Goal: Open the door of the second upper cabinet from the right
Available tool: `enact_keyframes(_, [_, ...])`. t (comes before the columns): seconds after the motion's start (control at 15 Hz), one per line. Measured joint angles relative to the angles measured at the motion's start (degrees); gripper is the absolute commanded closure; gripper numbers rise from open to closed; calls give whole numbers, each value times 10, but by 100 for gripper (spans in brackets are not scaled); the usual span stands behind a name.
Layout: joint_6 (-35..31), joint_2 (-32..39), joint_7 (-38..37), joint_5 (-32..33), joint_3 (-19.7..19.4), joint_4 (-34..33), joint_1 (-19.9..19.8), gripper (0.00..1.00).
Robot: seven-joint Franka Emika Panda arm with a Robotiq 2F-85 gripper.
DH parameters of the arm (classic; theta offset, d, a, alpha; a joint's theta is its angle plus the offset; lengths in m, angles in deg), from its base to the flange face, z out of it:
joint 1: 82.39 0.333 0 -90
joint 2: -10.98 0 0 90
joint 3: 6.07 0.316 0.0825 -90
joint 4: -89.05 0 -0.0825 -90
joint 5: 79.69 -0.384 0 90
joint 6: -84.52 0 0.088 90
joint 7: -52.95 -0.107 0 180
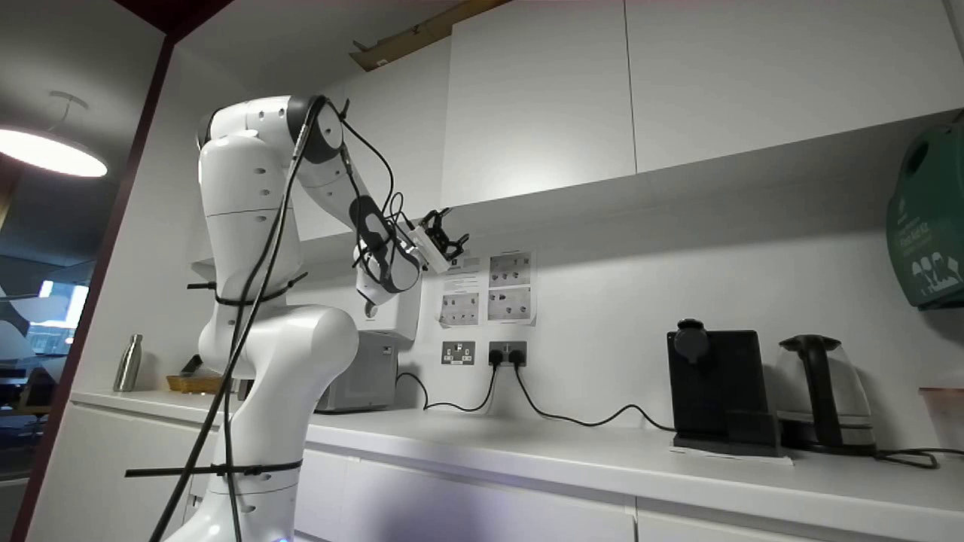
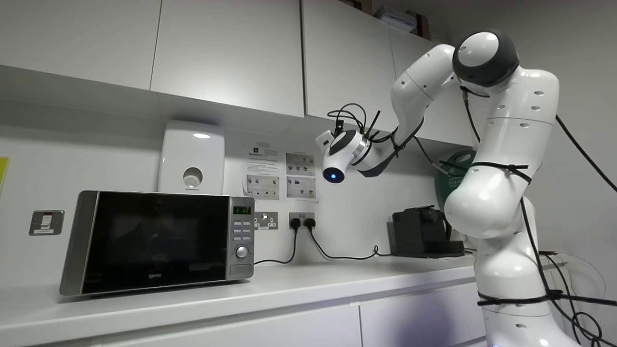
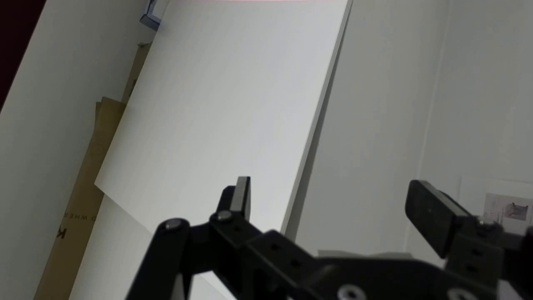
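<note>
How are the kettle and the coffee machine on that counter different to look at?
The kettle has a see-through body with black parts; the coffee machine looks solid black. The kettle is rounded and narrows toward its top, while the coffee machine is boxy with straight edges. Both stand side by side on the white counter.

White counter (image 1: 512,438): steel bottle (image 1: 129,363) stands upright by end edge, wicker basket (image 1: 194,385) near it; microwave (image 2: 159,243) toward back edge, black cables (image 1: 593,424) trailing there; black coffee machine (image 1: 717,391) on thin white sheet (image 1: 755,458), kettle (image 1: 825,395) just beside, pink-lidded tub (image 1: 944,418) beyond
</note>
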Motion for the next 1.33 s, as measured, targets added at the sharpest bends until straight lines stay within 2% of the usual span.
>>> enact_keyframes(0.4, [0, 0, 0, 5, -1, 0, 0, 0])
enact_keyframes(0.73, [0, 16, 10, 115, -16, -15, -5, 0])
enact_keyframes(0.8, [0, 23, 12, 115, 2, -26, -24, 0])
enact_keyframes(1.07, [-3, 43, 12, 107, 157, -66, -170, 0])
enact_keyframes(1.33, [-9, 43, 1, 106, 295, -98, -316, 0])
